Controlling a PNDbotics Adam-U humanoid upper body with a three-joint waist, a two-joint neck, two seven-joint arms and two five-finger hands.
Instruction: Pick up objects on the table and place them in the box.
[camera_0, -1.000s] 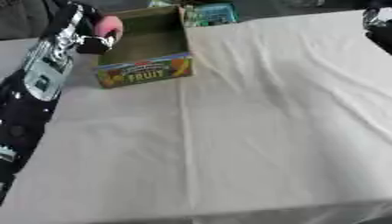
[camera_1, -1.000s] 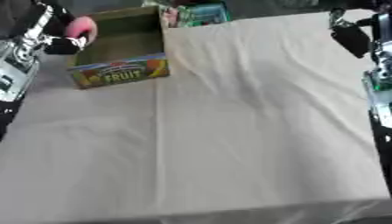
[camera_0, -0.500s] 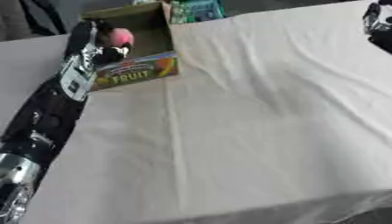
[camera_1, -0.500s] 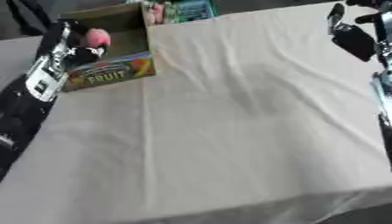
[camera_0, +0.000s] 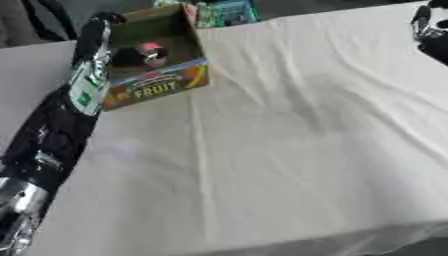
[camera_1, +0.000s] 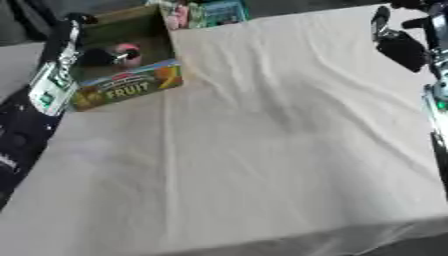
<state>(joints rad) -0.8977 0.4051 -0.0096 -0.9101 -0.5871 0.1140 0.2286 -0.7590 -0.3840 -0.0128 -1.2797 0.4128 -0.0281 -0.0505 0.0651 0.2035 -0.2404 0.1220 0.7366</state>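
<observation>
- Box (camera_0: 157, 90): brown card, its front printed green, yellow and red with white "FRUIT" lettering.
- Object (camera_0: 153, 52) in the box: pink.
- Left arm (camera_0: 61, 120): black with a white-and-green label.
- Tabletop (camera_0: 289, 150): cream cloth.
- Packets (camera_0: 229, 12) behind: teal.

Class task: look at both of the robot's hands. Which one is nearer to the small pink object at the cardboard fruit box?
Left. The left hand is inside the cardboard fruit box, at the small pink object. The right hand is far off, across the white cloth at the table's far right corner.
</observation>
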